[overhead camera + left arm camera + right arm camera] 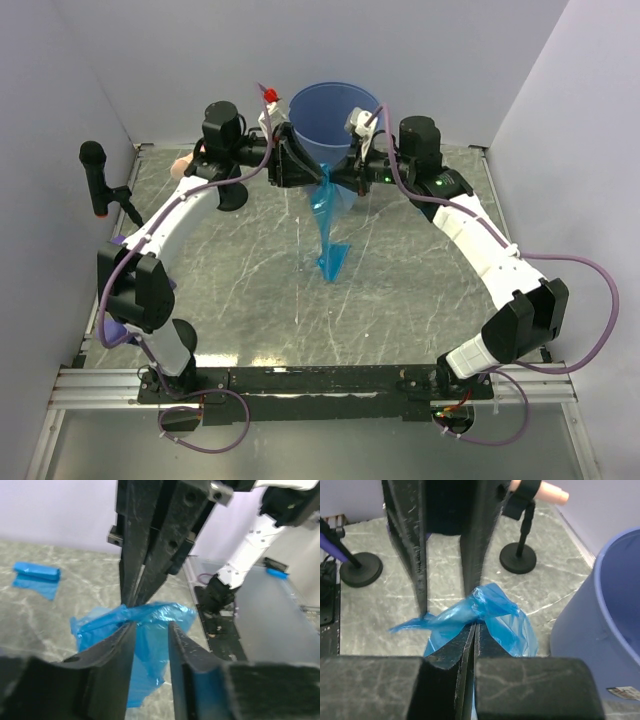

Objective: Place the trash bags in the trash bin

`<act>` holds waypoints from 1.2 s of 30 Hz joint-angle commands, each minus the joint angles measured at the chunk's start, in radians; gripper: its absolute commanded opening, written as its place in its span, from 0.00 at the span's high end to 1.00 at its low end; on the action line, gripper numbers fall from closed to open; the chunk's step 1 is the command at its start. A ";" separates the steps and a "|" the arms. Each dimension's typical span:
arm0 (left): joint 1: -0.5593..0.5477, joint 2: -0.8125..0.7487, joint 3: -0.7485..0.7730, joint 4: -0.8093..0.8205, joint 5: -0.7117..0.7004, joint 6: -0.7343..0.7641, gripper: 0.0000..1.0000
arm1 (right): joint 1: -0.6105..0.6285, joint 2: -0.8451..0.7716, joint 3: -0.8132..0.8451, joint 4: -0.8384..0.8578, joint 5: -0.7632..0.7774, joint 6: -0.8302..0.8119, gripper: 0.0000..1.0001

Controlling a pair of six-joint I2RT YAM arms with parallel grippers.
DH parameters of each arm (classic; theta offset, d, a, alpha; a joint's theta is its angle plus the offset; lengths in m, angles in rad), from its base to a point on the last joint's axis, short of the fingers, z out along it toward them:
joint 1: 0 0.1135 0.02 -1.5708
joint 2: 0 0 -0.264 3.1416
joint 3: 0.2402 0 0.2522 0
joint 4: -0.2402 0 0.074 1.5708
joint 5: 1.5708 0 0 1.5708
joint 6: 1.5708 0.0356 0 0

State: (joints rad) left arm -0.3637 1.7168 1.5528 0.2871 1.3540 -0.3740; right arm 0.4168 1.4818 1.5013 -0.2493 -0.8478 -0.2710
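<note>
Right gripper (474,626) clamps the trash bag (492,611) beside the trash bin (600,625); left gripper (151,627) sits parted. Next, likely: lift over the rim, release.

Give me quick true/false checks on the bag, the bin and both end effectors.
1. The right end effector is shut on the trash bag. True.
2. The trash bag is already inside the trash bin. False: it hangs outside, beside the bin's wall.
3. The left end effector is clamped fully shut. False: its jaws stand apart, with blue film between them.
4. A second, folded blue bag lies on the table. True.
</note>
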 commanded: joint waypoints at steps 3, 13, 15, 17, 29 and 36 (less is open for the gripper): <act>0.022 -0.063 0.083 -0.407 -0.046 0.266 0.62 | 0.014 -0.086 -0.007 -0.044 -0.008 -0.134 1.00; 0.078 -0.034 0.035 -0.172 0.108 -0.170 0.54 | 0.014 -0.106 0.005 -0.097 0.027 -0.275 1.00; 0.080 -0.029 0.038 -0.129 0.129 -0.222 0.52 | 0.014 -0.104 0.010 -0.108 0.027 -0.298 1.00; 0.081 -0.025 0.024 0.001 0.140 -0.329 0.51 | 0.016 -0.103 0.010 -0.117 0.020 -0.313 1.00; 0.051 0.052 0.053 0.307 0.145 -0.612 0.55 | 0.036 -0.095 0.020 -0.130 0.021 -0.356 1.00; 0.040 0.089 0.096 0.299 0.142 -0.594 0.62 | 0.047 -0.091 0.023 -0.139 0.021 -0.366 1.00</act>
State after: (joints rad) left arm -0.3138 1.7988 1.5864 0.5537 1.4773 -0.9665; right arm 0.4515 1.4036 1.4902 -0.3950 -0.8120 -0.6086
